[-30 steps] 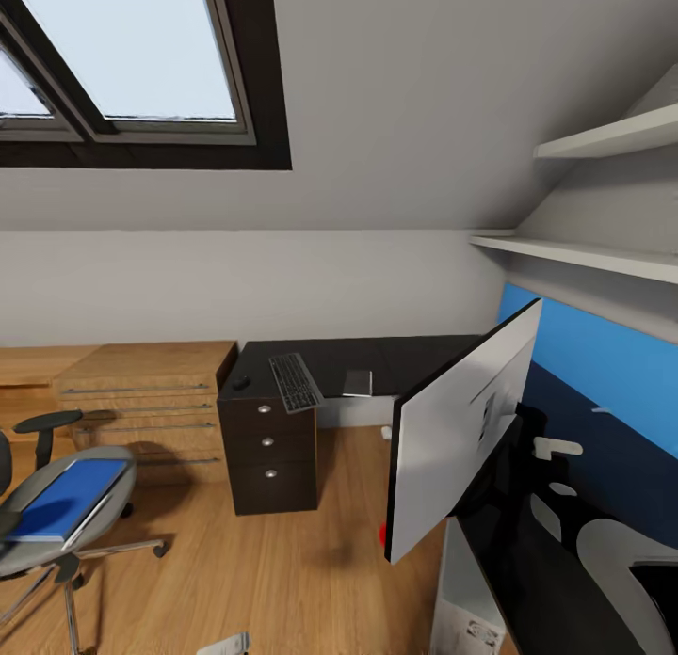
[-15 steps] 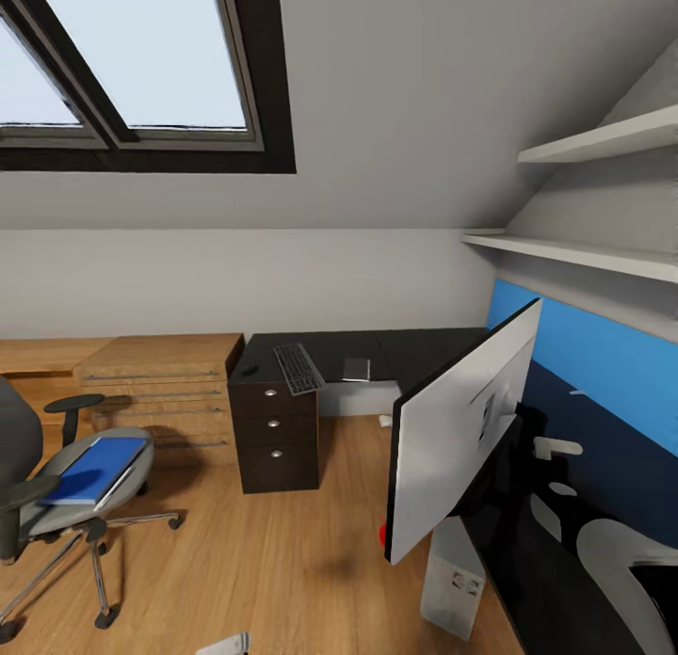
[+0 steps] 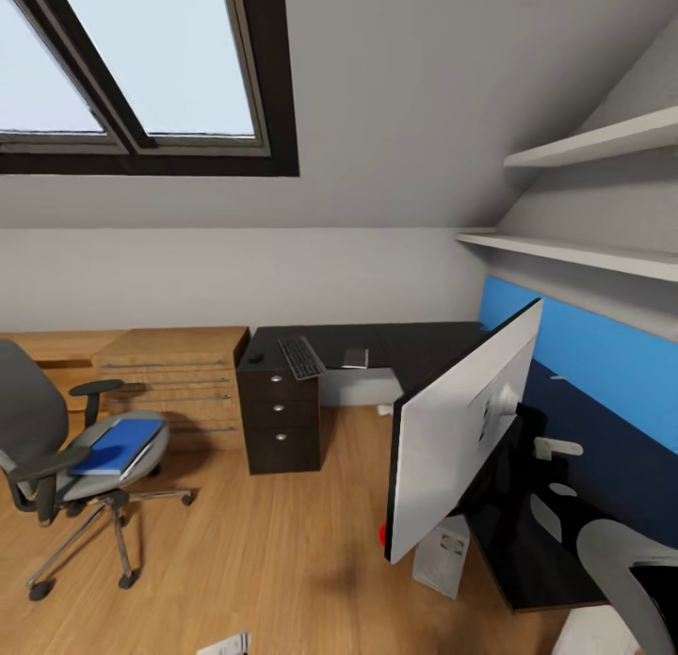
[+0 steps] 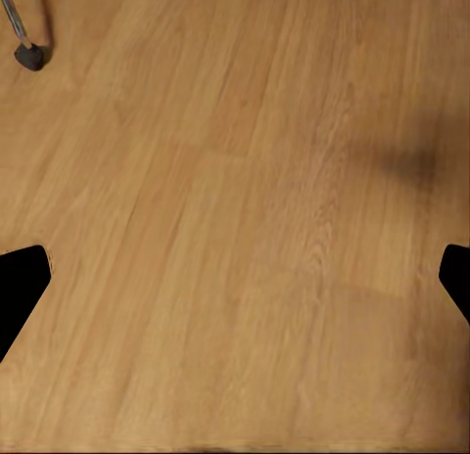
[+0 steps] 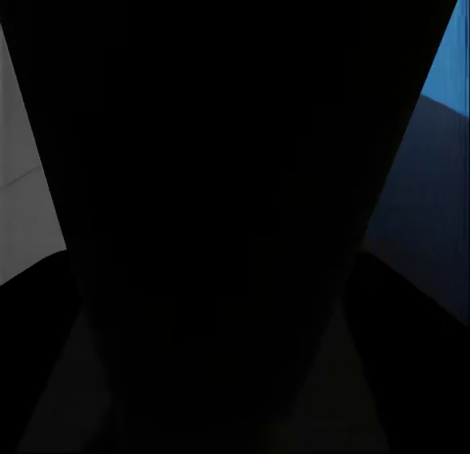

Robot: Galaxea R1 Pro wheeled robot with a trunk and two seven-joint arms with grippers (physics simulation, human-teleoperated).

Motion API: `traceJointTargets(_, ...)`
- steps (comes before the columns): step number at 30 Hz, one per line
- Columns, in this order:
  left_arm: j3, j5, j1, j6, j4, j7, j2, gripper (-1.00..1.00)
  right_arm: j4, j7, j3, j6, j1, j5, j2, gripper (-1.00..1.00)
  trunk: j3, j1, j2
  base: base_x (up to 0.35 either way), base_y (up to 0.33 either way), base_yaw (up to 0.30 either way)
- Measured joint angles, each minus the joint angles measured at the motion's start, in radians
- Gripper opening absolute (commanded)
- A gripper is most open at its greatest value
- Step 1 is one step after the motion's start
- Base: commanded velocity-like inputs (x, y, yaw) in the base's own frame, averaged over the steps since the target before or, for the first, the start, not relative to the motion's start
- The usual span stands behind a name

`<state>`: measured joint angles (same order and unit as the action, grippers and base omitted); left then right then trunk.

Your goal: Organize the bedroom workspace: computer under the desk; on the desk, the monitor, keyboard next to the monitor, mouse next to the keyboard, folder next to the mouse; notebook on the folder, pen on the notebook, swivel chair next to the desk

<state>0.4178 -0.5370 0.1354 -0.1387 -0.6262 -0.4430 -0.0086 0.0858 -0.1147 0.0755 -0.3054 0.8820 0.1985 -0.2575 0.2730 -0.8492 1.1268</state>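
Silver-backed monitor (image 3: pixel 452 429) close against right claw

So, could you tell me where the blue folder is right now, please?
In the head view the folder lies flat on the swivel chair seat at the left, on the wooden floor in front of the light-wood cabinets.

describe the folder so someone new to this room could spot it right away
Start at the swivel chair on the wood floor, in front of the low light-wood cabinets. The folder lies flat on its grey seat. It is the only bright blue flat thing among grey, black and chrome parts.
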Motion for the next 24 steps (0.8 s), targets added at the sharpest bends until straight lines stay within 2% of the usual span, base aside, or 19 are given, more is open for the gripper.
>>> traceJointTargets(7, 0.001, 0.0, 0.0, 0.0, 0.0, 0.0, 0.0, 1.0, 0.0, 0.001, -0.001, 0.001, 0.001, -0.003, 0.001, -1.0, 0.0, 0.0, 0.0, -0.189, -0.113, 0.0)
traceJointTargets(24, 0.0, -0.001, 0.0, 0.002, 0.003, 0.001, 0.0, 1.0, 0.001, 0.001, -0.005, 0.001, 0.001, -0.002, 0.005, -1.0, 0.0, 0.001, 0.0, -0.008, -0.334, 0.005)
